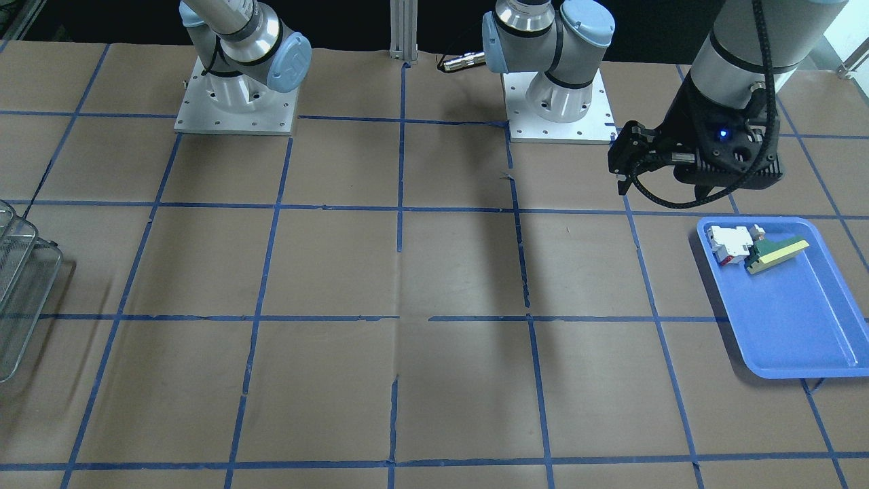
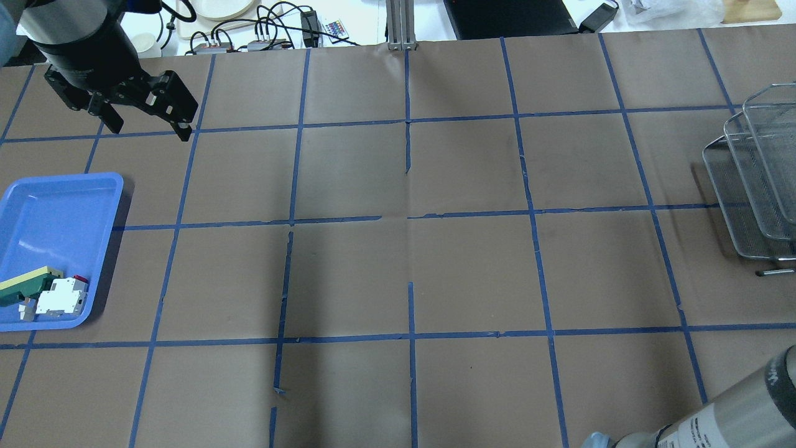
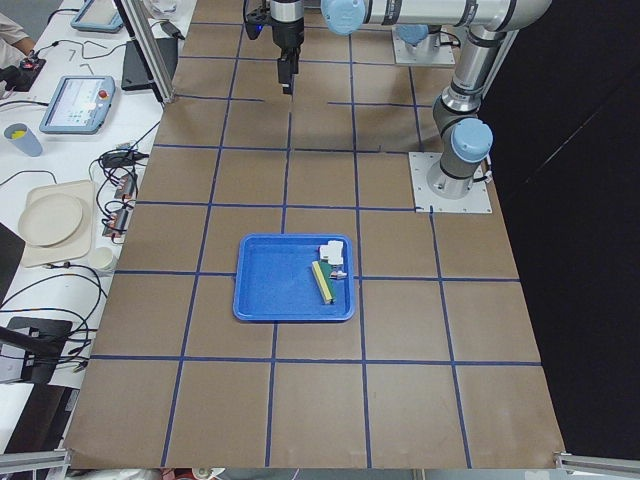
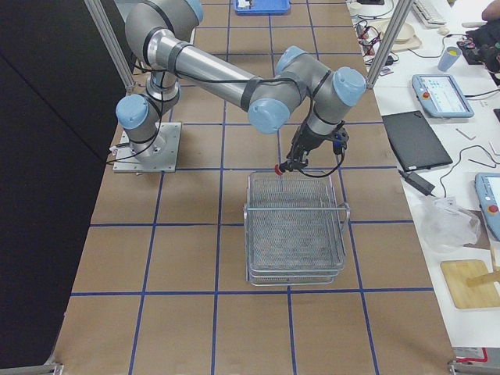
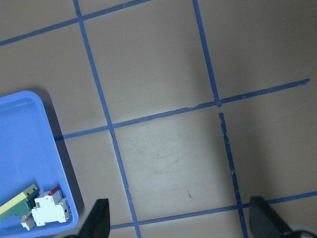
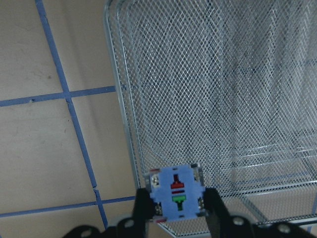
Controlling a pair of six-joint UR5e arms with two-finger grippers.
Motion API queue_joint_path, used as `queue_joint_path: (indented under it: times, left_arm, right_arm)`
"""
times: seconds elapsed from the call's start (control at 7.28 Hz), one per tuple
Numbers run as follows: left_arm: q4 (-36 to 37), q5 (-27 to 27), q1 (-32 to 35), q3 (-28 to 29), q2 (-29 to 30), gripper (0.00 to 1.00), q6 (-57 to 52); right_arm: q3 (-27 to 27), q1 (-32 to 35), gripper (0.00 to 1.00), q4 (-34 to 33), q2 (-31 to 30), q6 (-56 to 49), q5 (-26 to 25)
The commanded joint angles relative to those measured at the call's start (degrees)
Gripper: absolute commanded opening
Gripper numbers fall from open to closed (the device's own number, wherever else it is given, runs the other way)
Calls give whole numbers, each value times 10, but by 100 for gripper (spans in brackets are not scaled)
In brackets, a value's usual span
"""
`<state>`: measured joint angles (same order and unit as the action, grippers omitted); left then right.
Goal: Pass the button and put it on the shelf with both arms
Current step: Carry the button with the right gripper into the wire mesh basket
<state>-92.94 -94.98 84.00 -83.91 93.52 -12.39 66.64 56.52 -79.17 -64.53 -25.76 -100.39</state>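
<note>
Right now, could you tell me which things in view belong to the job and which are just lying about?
Job: button held by right gripper; shelf; left gripper, open, empty.
Lying about: blue tray; white-and-red block and green-and-yellow wedge inside it.

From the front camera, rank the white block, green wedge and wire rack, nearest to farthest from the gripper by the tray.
From the left gripper:
1. White block, in the tray.
2. Green wedge, beside it.
3. Wire rack, far table end.
</note>
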Motion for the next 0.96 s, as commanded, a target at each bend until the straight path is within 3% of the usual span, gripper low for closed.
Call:
queue_joint_path:
  times: [0.0,0.27,0.41,0.55,0.69,0.82]
  left_arm:
    - [-1,26,1,7,-3,100,18]
    - [-4,24,-4,1,-9,100,15]
    - [-4,24,-3,1,-9,100,15]
    - [-4,25,-3,2,-9,100,16]
    - [-4,25,-4,5,-8,100,15]
    - [-4,25,-4,6,-8,100,16]
  right_arm:
    - [-1,-5,6,-22,30,-3,-4]
    - [3,-7,11,-1,34,-2,-15]
    - [2,-7,29,1,34,-2,-20]
    - [2,-7,66,0,35,-3,-22]
    - [2,-7,91,-4,36,-2,-22]
    - [2,-7,97,-5,36,-2,-22]
